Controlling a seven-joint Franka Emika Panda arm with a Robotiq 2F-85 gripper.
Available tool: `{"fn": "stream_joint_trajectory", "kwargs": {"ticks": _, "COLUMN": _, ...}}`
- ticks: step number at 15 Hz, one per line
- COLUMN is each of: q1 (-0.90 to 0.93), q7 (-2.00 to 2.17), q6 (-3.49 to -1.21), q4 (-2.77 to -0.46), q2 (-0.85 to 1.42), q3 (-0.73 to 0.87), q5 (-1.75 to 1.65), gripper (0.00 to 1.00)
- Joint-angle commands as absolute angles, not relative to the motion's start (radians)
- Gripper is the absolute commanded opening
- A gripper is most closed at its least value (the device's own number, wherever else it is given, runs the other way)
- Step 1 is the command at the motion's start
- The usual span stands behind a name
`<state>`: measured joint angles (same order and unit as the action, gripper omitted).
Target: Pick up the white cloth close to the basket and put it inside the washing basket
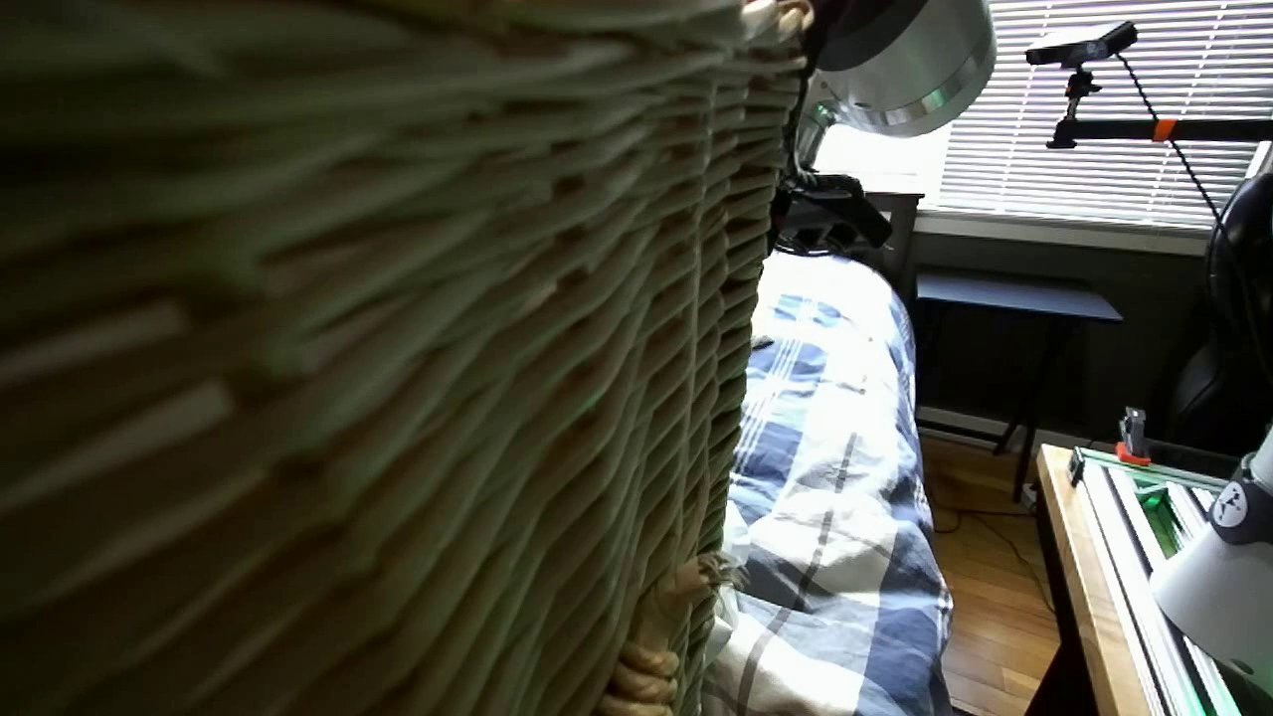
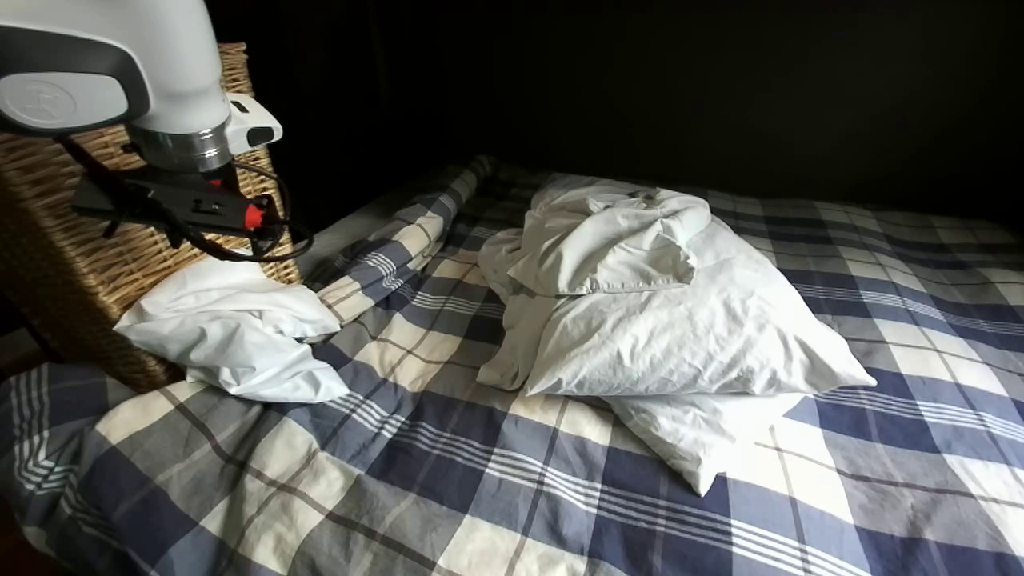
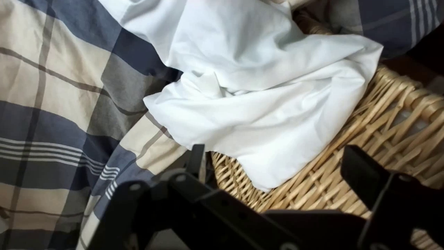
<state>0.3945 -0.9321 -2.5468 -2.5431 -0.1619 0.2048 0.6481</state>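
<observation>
The bed (image 2: 496, 512) takes up most of what I see, spread with blue, grey and cream plaid. At its end rises the tall wicker basket (image 2: 120, 276); whether that stands on the bed or just beside it, I can't tell. The robot arm (image 2: 172, 64) bends down in front of the wicker. Well apart from the basket lies a heap of white linen (image 2: 680, 344), which I take to be no part of this job.

The white cloth (image 2: 240, 332) sits rumpled on the bed at the foot of the basket, one side lapping against the outside of the wicker. I'd guess it's light, limp cotton with nothing to break, so a firm squeeze should do no harm. It may be smooth enough to slip from a shallow pinch, and it will likely droop wherever it isn't held. A bunched fold near the middle looks a better hold than the thin corner against the wicker, since a cloth hung by its corner could drag on the rim.

The claw (image 3: 274, 159) hangs over it, its fingers (image 3: 362, 173) spread wide, gripping nothing. Whether either touches the cloth, I can't tell.
</observation>
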Motion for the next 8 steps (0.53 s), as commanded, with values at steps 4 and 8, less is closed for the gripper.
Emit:
{"fn": "stream_joint_trajectory", "kwargs": {"ticks": 4, "q1": 0.294, "q7": -1.362, "q6": -2.514, "q4": -2.473, "q2": -0.012, "q3": 0.064, "q5": 0.81, "gripper": 1.0}}
{"fn": "stream_joint_trajectory", "kwargs": {"ticks": 8, "q1": 0.209, "q7": -1.561, "q6": -2.543, "q4": -2.435, "q2": 0.092, "q3": -0.004, "q5": 0.846, "gripper": 1.0}}
